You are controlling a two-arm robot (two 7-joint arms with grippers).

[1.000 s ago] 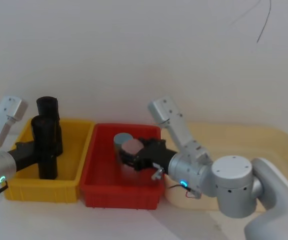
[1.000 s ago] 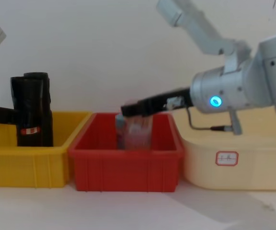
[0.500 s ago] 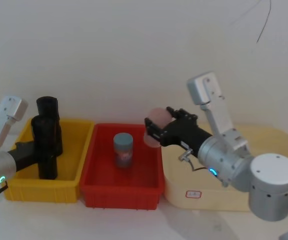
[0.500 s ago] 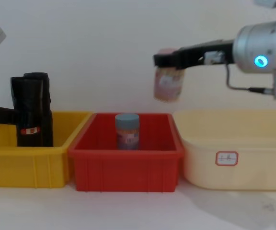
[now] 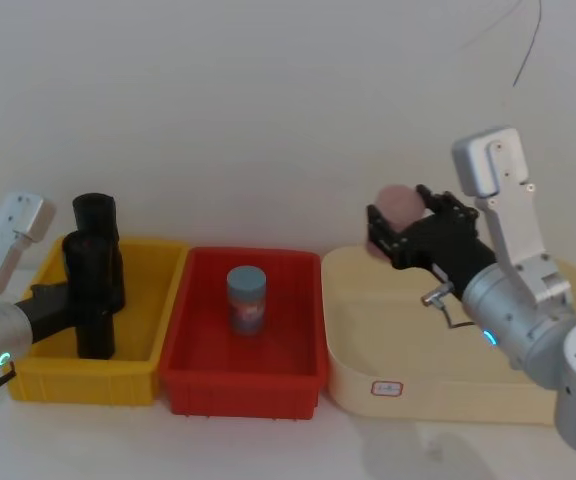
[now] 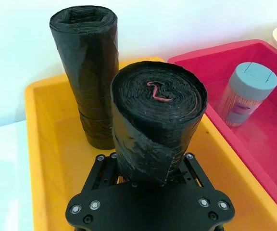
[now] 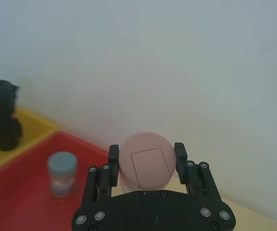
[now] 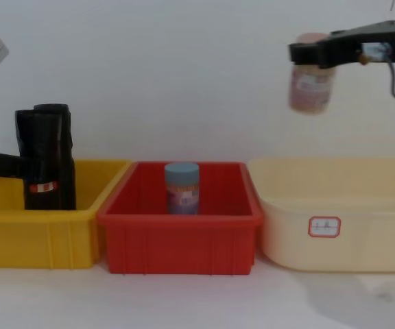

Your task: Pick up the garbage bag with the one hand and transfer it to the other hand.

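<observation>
Working the cream bin point(image 8: 362, 205) and the yellow bin point(image 8: 26, 236): pinching the upright garbage bag point(image 8: 45, 137) inside the yellow with the left gripper point(image 6: 150, 166), holding a pink-lidded jar point(image 8: 311, 86) high over the cream, clamped in the right gripper point(image 8: 312, 51). No reading the bag's red-and-white band point(image 8: 43, 186) or the bin's red-framed tag point(image 8: 324, 225).

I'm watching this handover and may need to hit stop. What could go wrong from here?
1. The right gripper is shut on a pink-lidded jar high above the cream bin, so it likely cannot take the garbage bag yet; released from there, the jar might bounce or tip.
2. The left gripper clamps the garbage bag close beside a second black roll in the yellow bin; lifting may knock that roll over.
</observation>
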